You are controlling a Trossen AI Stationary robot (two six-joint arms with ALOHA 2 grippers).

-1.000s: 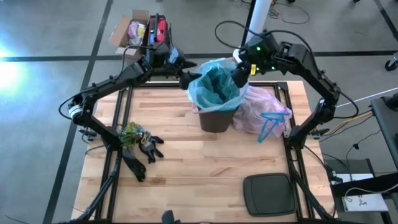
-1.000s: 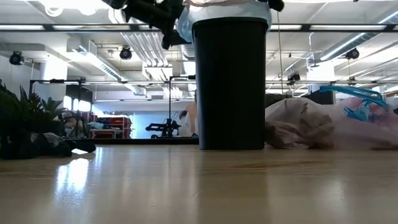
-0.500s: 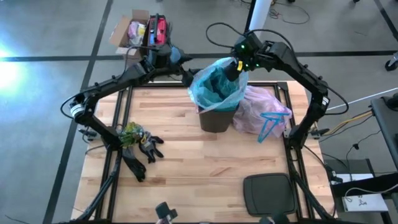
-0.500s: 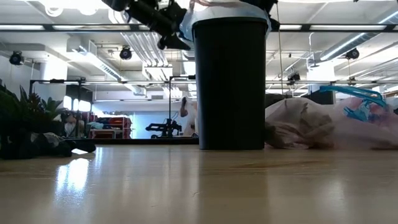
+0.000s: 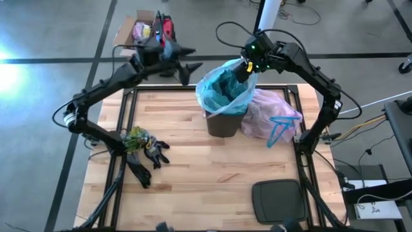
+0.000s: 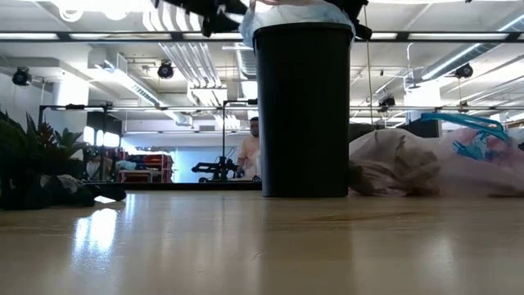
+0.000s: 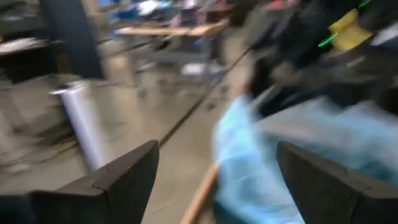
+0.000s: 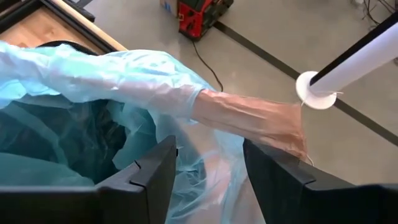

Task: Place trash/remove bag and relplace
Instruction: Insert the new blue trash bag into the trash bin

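I have the right gripper (image 5: 243, 69) part open at the right rim of the light blue liner (image 5: 222, 90) over the black bin (image 5: 222, 124) at upper centre; to seat it well, I'd pull the film down evenly outside the rim. My left gripper (image 5: 187, 69), fingers spread and empty, hangs off the table's top edge at upper left, with open room. The filled pink bag (image 5: 270, 115) lies touching the bin's right side, crowding that side.
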